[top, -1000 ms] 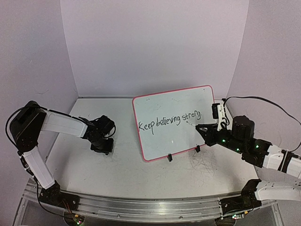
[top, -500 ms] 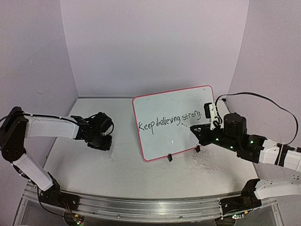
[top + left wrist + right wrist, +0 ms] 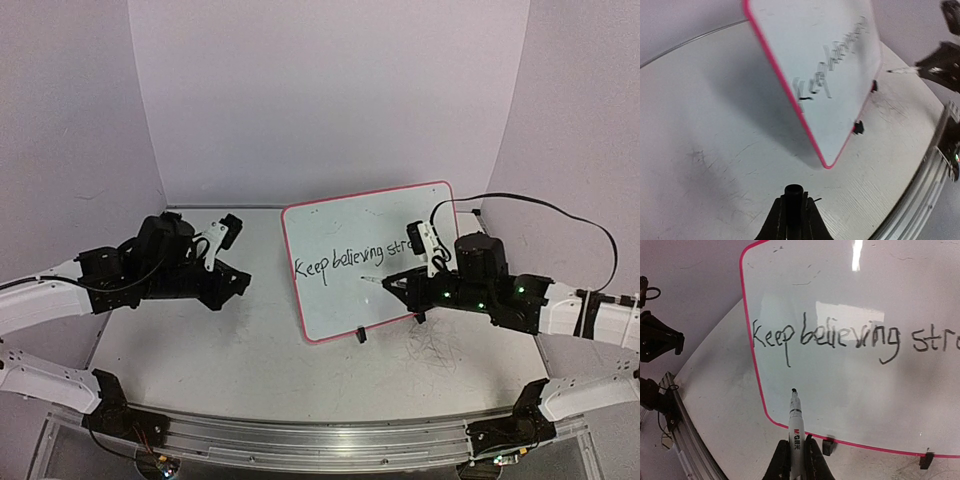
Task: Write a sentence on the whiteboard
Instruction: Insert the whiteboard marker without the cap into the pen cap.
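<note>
Jaws of the right gripper (image 3: 796, 452) are clamped on a marker (image 3: 794, 415), tip forward. Those of the left gripper (image 3: 793, 202) have just closed on a small black cap (image 3: 793, 191), likely the marker's own. The whiteboard (image 3: 400, 215) stands propped at the centre of the overhead view, with the sentence (image 3: 345, 260) across its middle; the last letters are hidden behind the right arm.

A second ago the marker tip sat just below the start of the last word. It has since slid to the lower middle of the board, below the words; whether it touches the surface I cannot tell. The left gripper at the left of the frame has turned to face the board.

Writing looks finished, and capping the marker seems next.
</note>
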### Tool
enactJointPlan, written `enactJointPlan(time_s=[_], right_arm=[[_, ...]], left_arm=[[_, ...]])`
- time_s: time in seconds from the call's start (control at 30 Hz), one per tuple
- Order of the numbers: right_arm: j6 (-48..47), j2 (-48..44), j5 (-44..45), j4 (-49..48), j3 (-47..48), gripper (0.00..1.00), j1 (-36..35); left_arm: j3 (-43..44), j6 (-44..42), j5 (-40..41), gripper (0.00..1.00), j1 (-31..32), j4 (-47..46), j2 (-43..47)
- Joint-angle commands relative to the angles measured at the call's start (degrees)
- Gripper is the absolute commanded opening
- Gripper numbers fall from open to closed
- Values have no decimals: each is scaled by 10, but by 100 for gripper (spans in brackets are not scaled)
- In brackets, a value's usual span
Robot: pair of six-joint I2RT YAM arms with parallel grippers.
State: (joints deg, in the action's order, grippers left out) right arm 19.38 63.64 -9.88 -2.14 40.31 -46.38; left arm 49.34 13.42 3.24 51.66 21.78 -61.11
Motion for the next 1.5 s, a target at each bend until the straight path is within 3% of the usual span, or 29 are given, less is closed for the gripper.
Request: enactJointPlan(time_s=[0.0,0.2,0.33,0.97,1.47], right_arm=[[-2,26,-100,-34,47,0,-22],[19,81,-163,-65,75,0,-49],[38,111,-168,-91,92,0,-71],[42,238,-206,-86,206,0,-117],[27,266,-195,-64,229,0,-133]], left_arm=[[-6,-168,-59,1,57,-39,10],[-23,-329,-78,0,71,-45,24],[-41,-370,-81,0,72,-61,35],[-101,-415,-53,0,85,-100,56],[-104,-413,-47,0,86,-102,57]])
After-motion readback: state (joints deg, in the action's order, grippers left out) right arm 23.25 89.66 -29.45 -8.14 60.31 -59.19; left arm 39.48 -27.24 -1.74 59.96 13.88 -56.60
